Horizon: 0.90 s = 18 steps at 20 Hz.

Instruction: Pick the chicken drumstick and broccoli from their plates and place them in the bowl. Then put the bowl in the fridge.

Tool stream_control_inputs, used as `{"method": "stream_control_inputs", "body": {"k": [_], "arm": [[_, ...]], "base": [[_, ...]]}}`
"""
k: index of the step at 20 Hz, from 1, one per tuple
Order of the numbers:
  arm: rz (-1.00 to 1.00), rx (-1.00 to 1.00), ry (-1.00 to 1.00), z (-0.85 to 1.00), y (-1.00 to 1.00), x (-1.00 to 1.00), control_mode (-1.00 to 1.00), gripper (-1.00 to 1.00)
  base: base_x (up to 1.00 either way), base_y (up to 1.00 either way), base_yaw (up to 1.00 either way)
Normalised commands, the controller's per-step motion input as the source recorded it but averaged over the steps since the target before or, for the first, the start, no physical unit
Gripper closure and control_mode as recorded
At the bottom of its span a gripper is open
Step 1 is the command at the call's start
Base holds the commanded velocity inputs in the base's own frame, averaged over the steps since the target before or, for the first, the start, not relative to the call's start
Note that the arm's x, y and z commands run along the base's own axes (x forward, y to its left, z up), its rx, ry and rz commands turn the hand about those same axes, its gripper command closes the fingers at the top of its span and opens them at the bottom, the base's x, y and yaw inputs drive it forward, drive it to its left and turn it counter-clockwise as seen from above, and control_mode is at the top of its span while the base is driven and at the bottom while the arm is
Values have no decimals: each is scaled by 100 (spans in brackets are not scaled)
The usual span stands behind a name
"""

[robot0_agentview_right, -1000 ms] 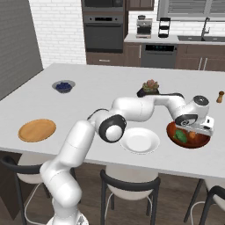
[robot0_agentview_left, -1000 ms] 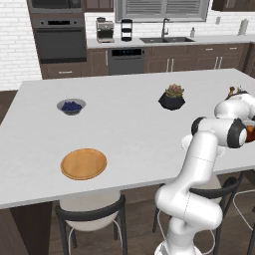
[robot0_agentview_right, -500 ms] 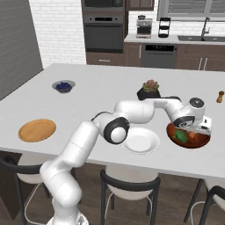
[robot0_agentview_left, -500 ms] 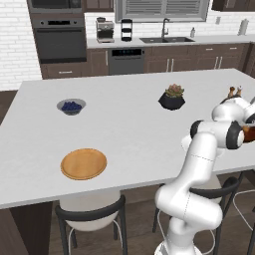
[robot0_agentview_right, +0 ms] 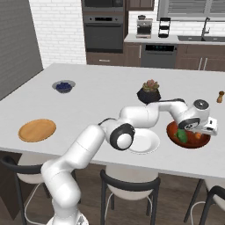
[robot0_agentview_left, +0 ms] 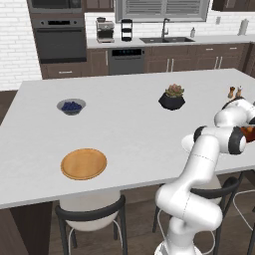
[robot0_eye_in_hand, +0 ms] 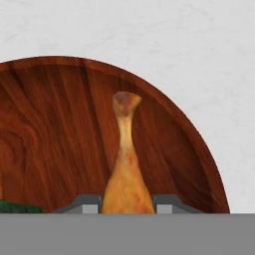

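The reddish-brown bowl [robot0_agentview_right: 174, 128] sits near the counter's right front edge, and in the hand view the bowl [robot0_eye_in_hand: 60, 124] lies just below the hand. My gripper [robot0_agentview_right: 201, 130] hangs low over it, shut on the thick end of the golden chicken drumstick [robot0_eye_in_hand: 125, 164]. The drumstick's thin bone points away from the hand, and the dark fingertips [robot0_eye_in_hand: 88, 203] flank it on both sides. The broccoli [robot0_agentview_right: 181, 136] lies inside the bowl, and an edge of the broccoli [robot0_eye_in_hand: 15, 206] shows at the lower left of the hand view. The white plate [robot0_agentview_right: 143, 141] and the tan wooden plate [robot0_agentview_right: 37, 130] are bare. The fridge is out of view.
A black succulent pot [robot0_agentview_right: 148, 92] stands behind the bowl. A small grey bowl of blueberries [robot0_agentview_right: 64, 86] is at the far left and a pepper shaker [robot0_agentview_right: 220, 96] at the far right. Stools line the counter's near edge. The oven and sink run along the back wall.
The hand has stayed almost still over the bowl, with the drumstick still between its fingers.
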Motion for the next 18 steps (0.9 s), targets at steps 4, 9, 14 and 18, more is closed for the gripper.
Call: {"method": "stream_control_inputs", "body": {"k": [4, 9, 14, 18], "arm": [[0, 0, 8, 0, 3, 5, -100, -100], [0, 0, 13, -5, 23, 3, -100, -100], [0, 0, 3, -2, 0, -1, -100, -100], [0, 0, 0, 11, 9, -24, -100, -100]], "base": [[0, 0, 0], [0, 0, 0], [0, 0, 0], [0, 0, 0]]}}
